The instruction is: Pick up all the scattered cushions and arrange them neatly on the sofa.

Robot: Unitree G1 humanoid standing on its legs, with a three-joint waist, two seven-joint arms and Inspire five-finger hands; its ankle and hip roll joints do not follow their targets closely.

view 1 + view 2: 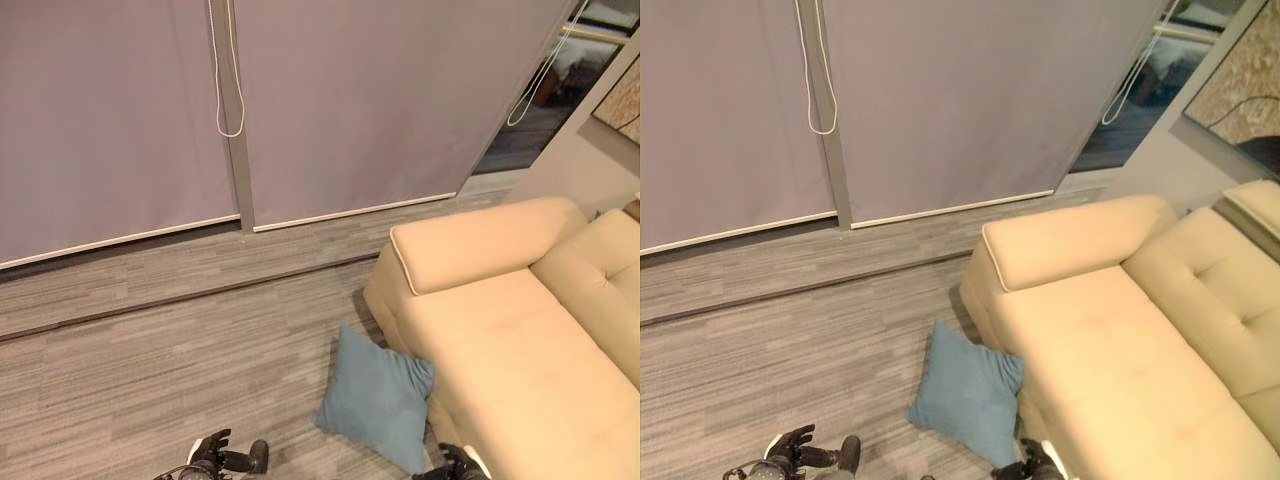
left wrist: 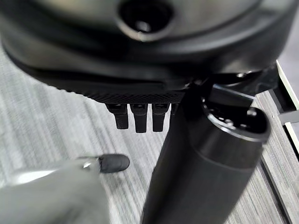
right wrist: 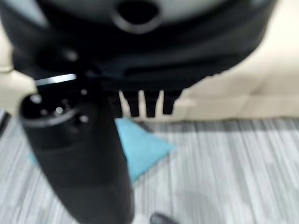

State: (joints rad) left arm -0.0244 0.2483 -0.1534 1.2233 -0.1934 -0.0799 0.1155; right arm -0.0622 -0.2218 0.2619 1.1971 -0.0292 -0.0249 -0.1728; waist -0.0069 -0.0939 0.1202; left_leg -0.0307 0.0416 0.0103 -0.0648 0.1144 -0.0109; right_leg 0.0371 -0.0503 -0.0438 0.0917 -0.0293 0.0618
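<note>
Cushion first: in the left eye view your one visible blue cushion (image 1: 376, 397) lies on the grey floor (image 1: 150, 350), leaning against the near-left front of the cream sofa (image 1: 520, 340), its long axis running from far-left to near-right, one corner pointing toward your right hand (image 1: 455, 466) at the bottom edge; your left hand (image 1: 215, 455) sits well to the left of it, fingers spread and relaxed, holding nothing. Behind everything, grey blinds (image 1: 120, 110) hang to the floor. In the right eye view you get the same layout, with the sofa seat bare and the cushion's near corner just beside the right hand, so I judge that hand the nearer one for the pickup. Your left wrist view looks along the straight, parted fingers (image 2: 140, 119) and thumb (image 2: 205, 163) over bare floor, with nothing between them. Your right wrist view shows the fingers (image 3: 149, 105) straight and apart, thumb alongside, empty, with the cushion lying past them on the floor and the sofa front beyond it. Reach forward and slightly left with the right hand to meet that near corner, then lift it right onto the seat
</note>
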